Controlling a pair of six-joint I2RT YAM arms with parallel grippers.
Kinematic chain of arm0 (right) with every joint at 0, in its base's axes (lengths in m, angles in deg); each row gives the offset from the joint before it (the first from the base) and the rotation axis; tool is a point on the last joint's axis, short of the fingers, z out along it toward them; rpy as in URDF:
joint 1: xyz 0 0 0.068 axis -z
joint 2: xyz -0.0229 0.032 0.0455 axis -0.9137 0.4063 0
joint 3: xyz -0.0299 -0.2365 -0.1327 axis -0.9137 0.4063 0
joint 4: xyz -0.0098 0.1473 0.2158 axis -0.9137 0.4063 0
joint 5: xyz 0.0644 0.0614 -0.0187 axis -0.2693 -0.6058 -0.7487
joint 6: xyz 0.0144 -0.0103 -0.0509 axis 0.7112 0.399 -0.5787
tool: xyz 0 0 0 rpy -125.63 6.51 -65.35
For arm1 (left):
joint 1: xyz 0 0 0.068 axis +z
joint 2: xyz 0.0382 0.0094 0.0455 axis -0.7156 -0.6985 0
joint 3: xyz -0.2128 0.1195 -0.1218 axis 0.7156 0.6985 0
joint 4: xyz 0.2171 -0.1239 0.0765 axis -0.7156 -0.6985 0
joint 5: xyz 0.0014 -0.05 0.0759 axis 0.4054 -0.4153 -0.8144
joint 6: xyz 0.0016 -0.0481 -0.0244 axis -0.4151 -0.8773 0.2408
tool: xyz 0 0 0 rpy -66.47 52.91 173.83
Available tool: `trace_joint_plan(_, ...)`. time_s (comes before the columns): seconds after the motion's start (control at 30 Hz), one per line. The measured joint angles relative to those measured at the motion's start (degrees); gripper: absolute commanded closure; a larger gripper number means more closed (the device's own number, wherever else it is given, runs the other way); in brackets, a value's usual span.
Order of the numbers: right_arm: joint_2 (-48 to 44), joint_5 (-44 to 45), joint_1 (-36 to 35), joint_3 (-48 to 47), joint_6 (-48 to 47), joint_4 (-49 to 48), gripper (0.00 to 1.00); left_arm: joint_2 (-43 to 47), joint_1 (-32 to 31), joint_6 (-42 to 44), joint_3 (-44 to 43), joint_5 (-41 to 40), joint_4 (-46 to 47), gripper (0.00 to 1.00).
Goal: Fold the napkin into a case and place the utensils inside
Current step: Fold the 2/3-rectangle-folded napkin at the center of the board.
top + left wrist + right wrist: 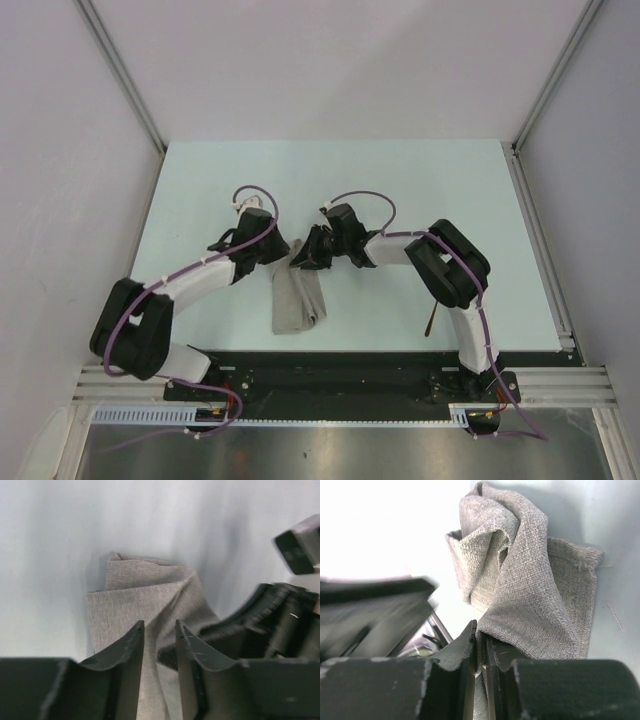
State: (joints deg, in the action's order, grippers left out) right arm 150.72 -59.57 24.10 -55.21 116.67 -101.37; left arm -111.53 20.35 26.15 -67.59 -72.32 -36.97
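The napkin [296,300] is a grey-beige cloth lying as a narrow bunched strip at the table's near middle, its far end lifted and crumpled between the two grippers. My right gripper [480,630] is shut on a fold of the napkin [530,580] at that raised end. My left gripper [160,625] has its jaws apart, and the napkin [145,595] shows in the gap and just beyond the tips. In the top view the left gripper [283,250] and right gripper [318,250] are almost touching. One slim, dark reddish utensil [430,320] lies under the right arm. The other utensil is out of view.
The pale table [330,180] has raised rails on its left and right sides. A black base bar [340,380] runs along the near edge. The right arm's elbow [450,265] hangs over the utensil.
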Motion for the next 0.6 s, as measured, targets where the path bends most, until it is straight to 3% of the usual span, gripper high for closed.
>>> trace_joint_plan(0.13, 0.04, 1.84, -0.26, 0.04, 3.52, -0.22, 0.83, 8.79, 0.04, -0.28, 2.84, 0.94, -0.42, 0.48)
trace_joint_plan(0.23, 0.09, 3.10, -0.61, 0.04, 5.53, -0.15, 0.81, 13.22, 0.07, -0.35, 4.74, 3.28, -0.90, 0.45)
trace_joint_plan(0.37, 0.24, 4.09, -0.94, 0.04, 7.89, -0.39, 0.81, 14.84, -0.66, 0.13, 7.74, 8.61, -1.70, 0.44)
trace_joint_plan(0.6, 0.44, 4.72, -1.36, 0.48, 10.73, -2.71, 0.80, 14.25, -2.97, 1.66, 9.92, 10.60, -4.13, 0.46)
